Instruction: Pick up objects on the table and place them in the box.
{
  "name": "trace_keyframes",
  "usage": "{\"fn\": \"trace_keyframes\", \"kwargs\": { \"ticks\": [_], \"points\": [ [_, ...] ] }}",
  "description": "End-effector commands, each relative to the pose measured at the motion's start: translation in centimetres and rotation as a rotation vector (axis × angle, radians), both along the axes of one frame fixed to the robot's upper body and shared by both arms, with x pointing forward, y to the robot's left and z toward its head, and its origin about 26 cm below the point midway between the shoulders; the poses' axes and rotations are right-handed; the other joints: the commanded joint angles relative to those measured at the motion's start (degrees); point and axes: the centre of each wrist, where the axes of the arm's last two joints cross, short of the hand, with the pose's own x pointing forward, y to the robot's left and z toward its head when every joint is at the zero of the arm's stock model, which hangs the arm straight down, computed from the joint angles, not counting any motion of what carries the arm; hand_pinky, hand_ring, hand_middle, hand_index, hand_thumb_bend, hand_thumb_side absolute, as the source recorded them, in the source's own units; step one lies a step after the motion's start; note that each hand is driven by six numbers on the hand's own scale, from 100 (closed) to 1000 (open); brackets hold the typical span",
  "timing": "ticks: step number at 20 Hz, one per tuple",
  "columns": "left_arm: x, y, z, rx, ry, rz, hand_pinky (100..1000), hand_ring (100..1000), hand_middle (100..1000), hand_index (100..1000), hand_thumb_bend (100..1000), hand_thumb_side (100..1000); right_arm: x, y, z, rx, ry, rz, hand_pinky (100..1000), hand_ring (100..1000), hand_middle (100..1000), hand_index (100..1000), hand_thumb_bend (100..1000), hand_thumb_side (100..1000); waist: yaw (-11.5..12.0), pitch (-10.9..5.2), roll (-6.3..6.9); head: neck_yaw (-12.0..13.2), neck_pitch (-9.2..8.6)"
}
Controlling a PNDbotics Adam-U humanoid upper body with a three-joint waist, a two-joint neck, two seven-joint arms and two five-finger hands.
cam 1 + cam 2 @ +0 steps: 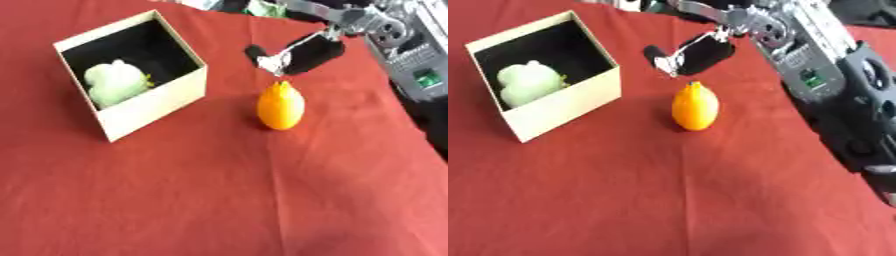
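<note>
An orange, egg-shaped fruit-like object (281,106) stands upright on the red cloth near the middle. To its left sits an open cream box (149,107) with a black inside, holding a pale green lumpy object (115,82). My right hand (297,54) comes in from the upper right and hovers just behind and above the orange object, not touching it; its fingers look relaxed and hold nothing. My left hand shows in neither view.
The red cloth (219,200) covers the whole table. My right arm's silver and black forearm (815,70) runs along the right side. Dark clutter lies past the far edge of the table.
</note>
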Motion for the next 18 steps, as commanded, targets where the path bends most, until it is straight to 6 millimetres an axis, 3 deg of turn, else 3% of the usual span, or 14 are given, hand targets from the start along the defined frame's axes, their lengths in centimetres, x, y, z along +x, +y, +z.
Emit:
{"fn": "trace_keyframes", "kwargs": {
  "ticks": [1,2,9,18],
  "points": [
    [-0.2,0.2,0.9,0.016,-0.033,0.008,704,791,796,817,100,748,-1.0,-0.8,0.7,-0.039,-0.012,-0.021,890,917,818,1000,290,430,0.01,-0.82,0.26,0.15,-0.71],
    [-0.2,0.2,0.9,0.015,-0.032,0.008,705,791,796,817,100,748,-1.0,-1.0,0.3,-0.046,0.008,-0.027,890,916,822,1000,208,493,0.01,-0.75,0.24,0.19,-0.78],
    [-0.2,0.1,0.9,0.015,-0.032,0.007,704,791,796,815,100,746,-0.6,-2.0,-2.5,-0.067,0.148,-0.053,889,911,817,1000,176,522,-0.17,-0.46,0.10,0.25,-0.99],
    [-0.1,0.0,0.9,0.011,-0.028,0.002,704,791,794,813,100,745,1.3,-3.9,-5.5,-0.058,0.238,-0.180,886,911,805,1000,199,452,-0.04,-0.21,0.10,0.40,-1.11]
  ]
}}
